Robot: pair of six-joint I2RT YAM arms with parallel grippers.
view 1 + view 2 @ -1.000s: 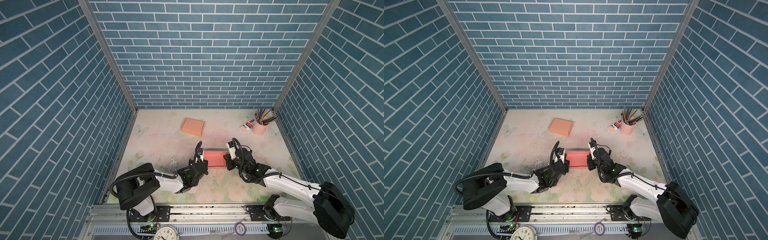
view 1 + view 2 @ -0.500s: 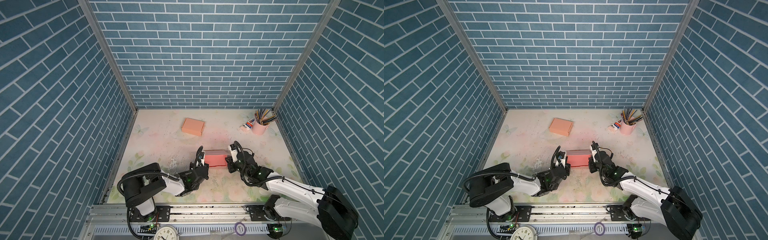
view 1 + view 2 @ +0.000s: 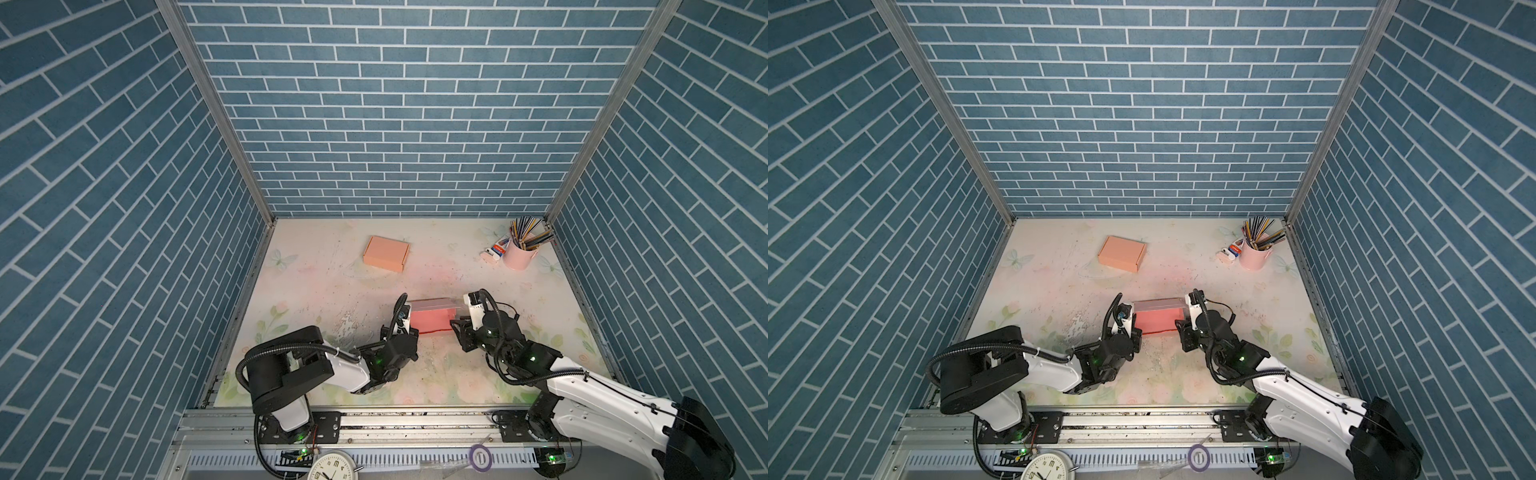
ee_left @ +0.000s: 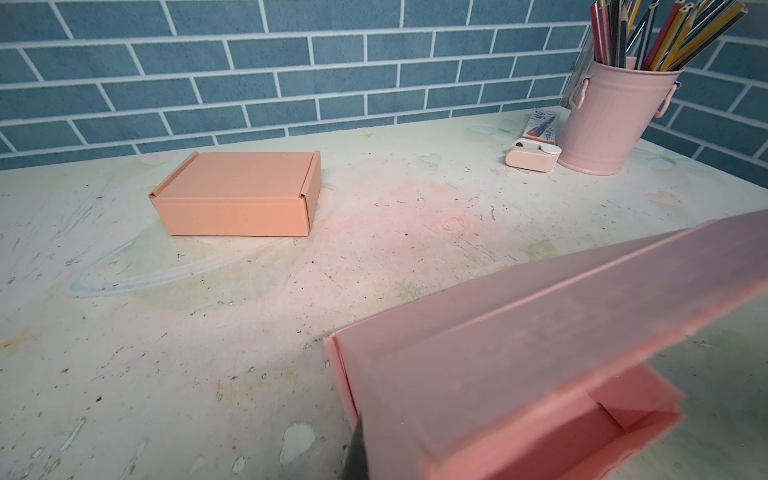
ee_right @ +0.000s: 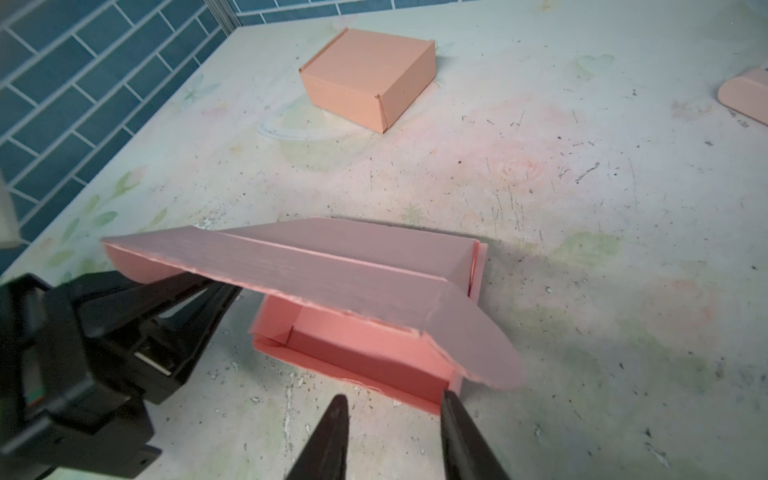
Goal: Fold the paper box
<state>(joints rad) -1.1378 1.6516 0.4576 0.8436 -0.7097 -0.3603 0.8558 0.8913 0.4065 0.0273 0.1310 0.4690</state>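
Left tool (image 5: 216, 291) shut, right tool (image 5: 392, 397) parted and empty, the raised lid (image 5: 332, 266) of the paper box (image 5: 365, 357) is next to be pressed down.

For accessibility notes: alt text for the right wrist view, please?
A pink paper box sits on the table, its lid half raised. The open right claw is at one corner; the left claw reaches under the lid's other end. A closed orange box lies beyond.
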